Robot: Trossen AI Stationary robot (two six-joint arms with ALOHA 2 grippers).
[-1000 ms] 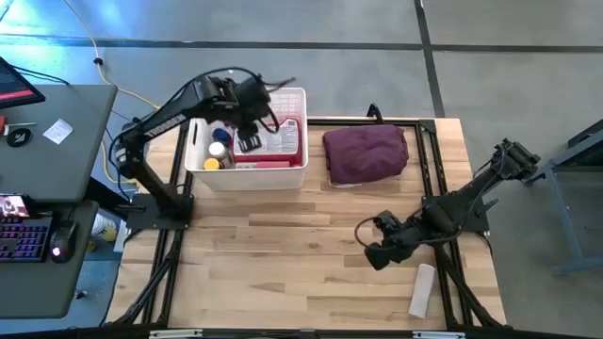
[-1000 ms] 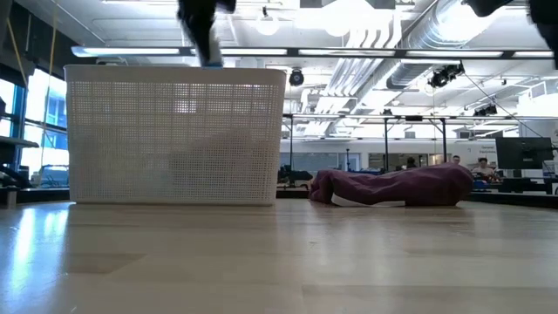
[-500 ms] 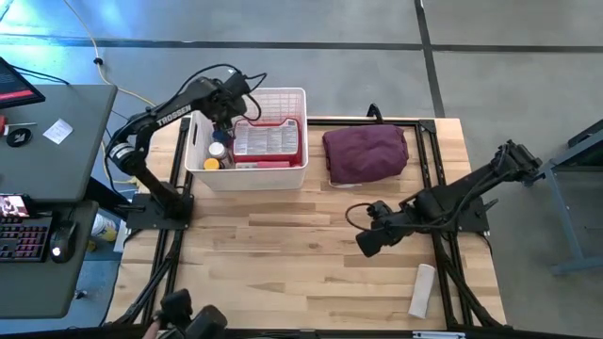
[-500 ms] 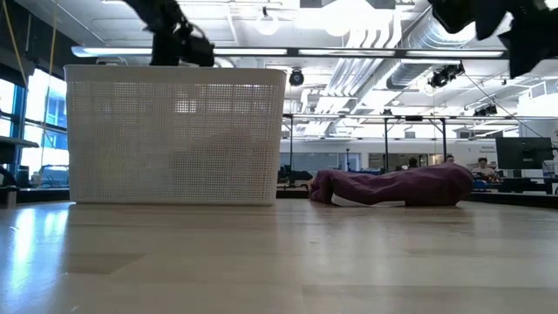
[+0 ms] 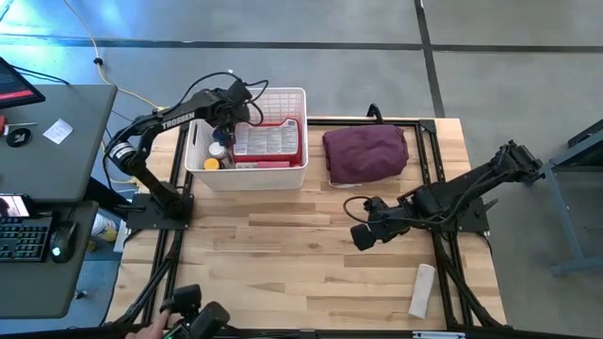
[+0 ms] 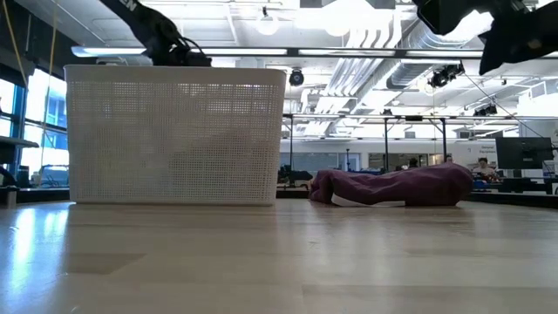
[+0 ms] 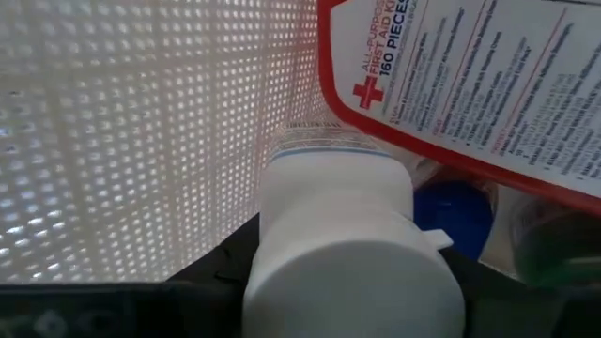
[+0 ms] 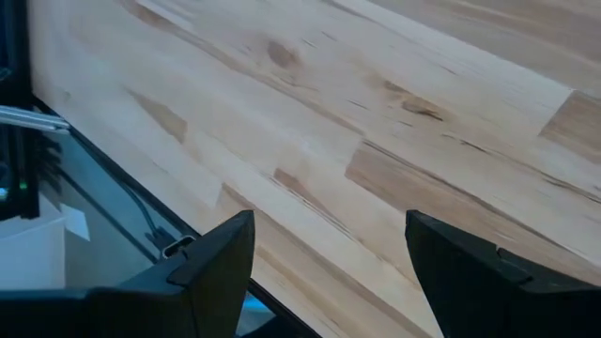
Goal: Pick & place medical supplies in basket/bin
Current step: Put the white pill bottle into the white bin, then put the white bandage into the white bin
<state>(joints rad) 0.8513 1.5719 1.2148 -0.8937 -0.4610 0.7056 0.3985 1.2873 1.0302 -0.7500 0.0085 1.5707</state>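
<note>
Supplies are mostly gathered in the white basket (image 5: 247,168) at the table's (image 5: 283,254) far left: a red first-aid case (image 5: 268,139) and small bottles (image 5: 218,151) lie inside. A white bottle (image 7: 352,239) is seen clamped in the left tool (image 5: 229,105), held low inside the basket. One white cylinder (image 5: 422,290) is left near the table's front right edge. The right tool (image 5: 362,235) hangs over mid-table, fingers apart, nothing held.

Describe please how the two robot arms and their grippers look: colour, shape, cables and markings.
Both arms are black and slender, with jointed segments. The left arm carries white TROSSEN lettering and loose black cables near the wrist. The right arm has a cable loop too. The right gripper has two flat, dark fingers.
</note>
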